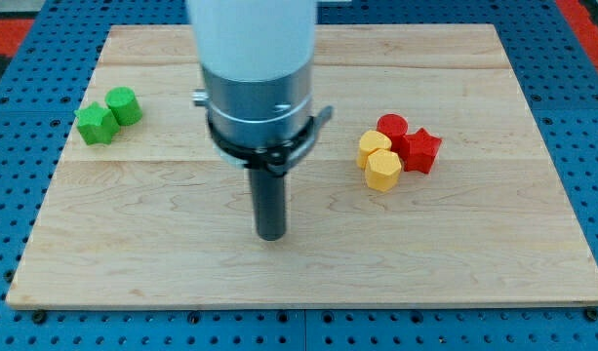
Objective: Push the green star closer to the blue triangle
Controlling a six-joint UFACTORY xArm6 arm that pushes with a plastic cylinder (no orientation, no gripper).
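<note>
Green comes first at the view's left: two green blocks sit touching near the left edge of the pale wooden tabletop (494, 244). The lower-left one, the green star (96, 123), has a notched outline, and the green cylinder (124, 104) sits just above and to its right. No blue triangle shows anywhere on the wood. Moving toward the middle, the arm's white and grey body hangs down from the view's top and hides a stretch of the board behind it. Below it runs the straight dark rod, and my tip (270, 235) moves over open wood a little below the board's centre, well apart from the green pair and touching no block. I carry no gripper, so nothing about opening or closing can be told. Bare wood lies between my tip and the green star, with nothing standing in that stretch. Further right sits a tight cluster of four blocks, all touching: a yellow block (374, 146) with a second yellow block (382, 171) just below it, a red cylinder (392, 128) above them, and a red star (422, 150) at the cluster's right side. Blue pegboard (16, 195) surrounds the board.
</note>
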